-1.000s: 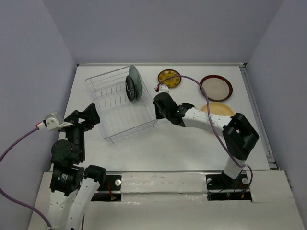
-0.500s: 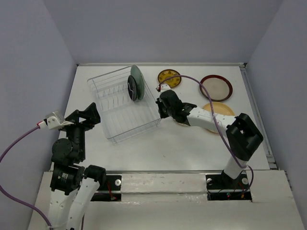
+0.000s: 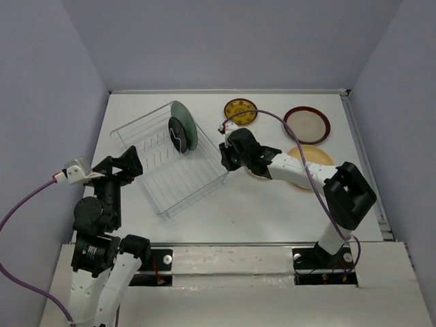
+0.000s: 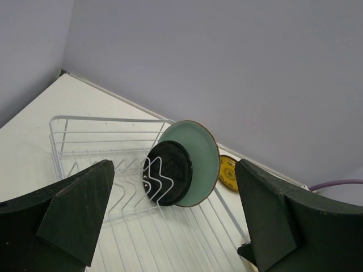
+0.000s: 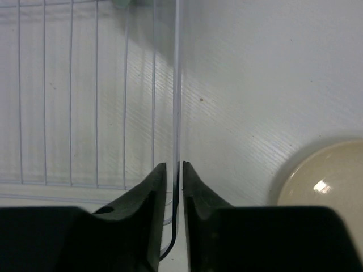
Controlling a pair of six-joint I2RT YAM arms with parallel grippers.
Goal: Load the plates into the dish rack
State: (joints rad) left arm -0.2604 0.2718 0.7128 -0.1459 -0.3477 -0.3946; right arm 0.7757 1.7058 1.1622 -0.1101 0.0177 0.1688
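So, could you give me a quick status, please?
Left gripper open. Right gripper slightly open around rack rim. Green plate, black plate racked. Nothing in the way.

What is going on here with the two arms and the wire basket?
The right gripper is slightly open around a rim wire of the dish rack, at its right side. Two plates stand upright in the rack: the mint-green plate and the small black plate next to it. The left gripper is open and holds nothing, by the rack's left side. The yellow patterned plate, red-rimmed plate and orange-yellow plate lie on the table, not yet loaded.
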